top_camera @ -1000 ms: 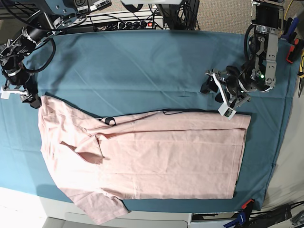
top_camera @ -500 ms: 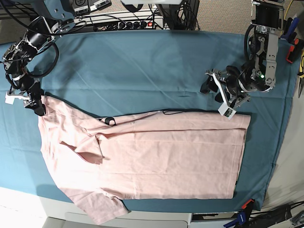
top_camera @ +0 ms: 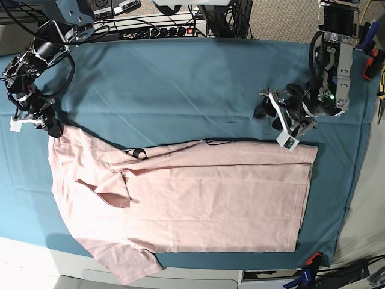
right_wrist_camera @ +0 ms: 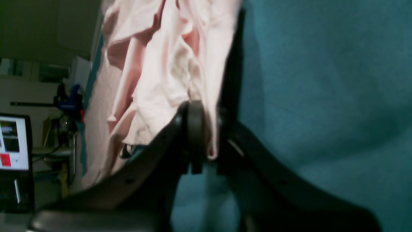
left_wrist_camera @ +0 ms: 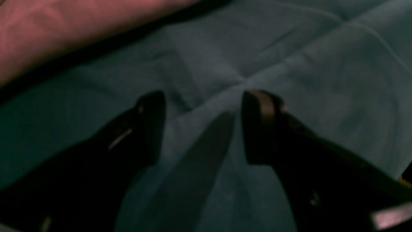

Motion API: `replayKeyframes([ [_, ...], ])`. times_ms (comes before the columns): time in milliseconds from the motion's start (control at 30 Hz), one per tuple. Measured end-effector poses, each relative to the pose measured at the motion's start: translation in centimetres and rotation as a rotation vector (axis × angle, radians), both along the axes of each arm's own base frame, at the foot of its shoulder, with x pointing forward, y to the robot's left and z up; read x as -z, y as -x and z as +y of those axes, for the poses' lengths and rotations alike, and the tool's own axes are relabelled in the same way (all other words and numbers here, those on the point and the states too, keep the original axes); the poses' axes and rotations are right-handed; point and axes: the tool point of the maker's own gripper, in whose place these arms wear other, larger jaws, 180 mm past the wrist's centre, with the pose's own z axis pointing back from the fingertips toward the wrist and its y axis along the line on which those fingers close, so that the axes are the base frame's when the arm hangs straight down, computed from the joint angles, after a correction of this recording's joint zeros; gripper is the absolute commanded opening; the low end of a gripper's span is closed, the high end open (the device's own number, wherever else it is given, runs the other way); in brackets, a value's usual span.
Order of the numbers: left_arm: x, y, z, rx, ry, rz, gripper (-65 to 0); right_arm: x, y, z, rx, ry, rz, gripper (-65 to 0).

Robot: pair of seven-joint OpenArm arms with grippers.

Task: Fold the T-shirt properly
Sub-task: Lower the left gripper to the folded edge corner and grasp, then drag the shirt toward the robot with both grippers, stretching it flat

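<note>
The pale pink T-shirt (top_camera: pixel 204 198) lies flat across the near half of the teal table cloth (top_camera: pixel 180 84), with a sleeve folded in at its left and another hanging off the front edge. My right gripper (top_camera: pixel 53 128) is at the shirt's far left corner. In the right wrist view the right gripper (right_wrist_camera: pixel 209 138) is shut on the edge of the pink T-shirt (right_wrist_camera: pixel 167 64). My left gripper (top_camera: pixel 269 112) hovers just beyond the shirt's far right corner. In the left wrist view the left gripper (left_wrist_camera: pixel 201 125) is open over bare cloth, with the T-shirt (left_wrist_camera: pixel 64 32) at the top left.
Cables and electronics (top_camera: pixel 162 27) line the table's far edge. Tools (top_camera: pixel 372 54) lie at the right edge, and clamps (top_camera: pixel 307 271) sit at the front right corner. A lit monitor (right_wrist_camera: pixel 13 141) stands off the table in the right wrist view.
My right gripper moved down onto the shirt's far left corner and shut on the fabric. The left arm has not moved.
</note>
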Motion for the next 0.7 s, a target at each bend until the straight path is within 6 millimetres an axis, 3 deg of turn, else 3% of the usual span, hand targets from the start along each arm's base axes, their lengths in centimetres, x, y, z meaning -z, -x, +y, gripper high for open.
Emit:
replayKeyframes([
  [167, -0.1, -1.9, 2.1, -0.123, -0.07, -0.004, -27.2, -0.6, -0.1, 0.4, -0.023, -0.008, -0.044, -65.0],
  [267, -1.4, -3.8, 3.6, -0.207, -0.068, -0.036, -27.2, -0.6, -0.1, 0.5, -0.025, -0.009, -0.043, -65.0],
  [500, -5.1, -8.1, 9.0, -0.438, -0.089, -0.141, -27.3, -0.6, -0.1, 0.5, -0.025, -0.01, -0.043, -65.0],
  [700, -3.3, -8.4, 14.0, -0.632, -0.016, -0.048, -27.3, -0.5, -0.1, 0.5, -0.027, -0.009, -0.044, -65.0],
])
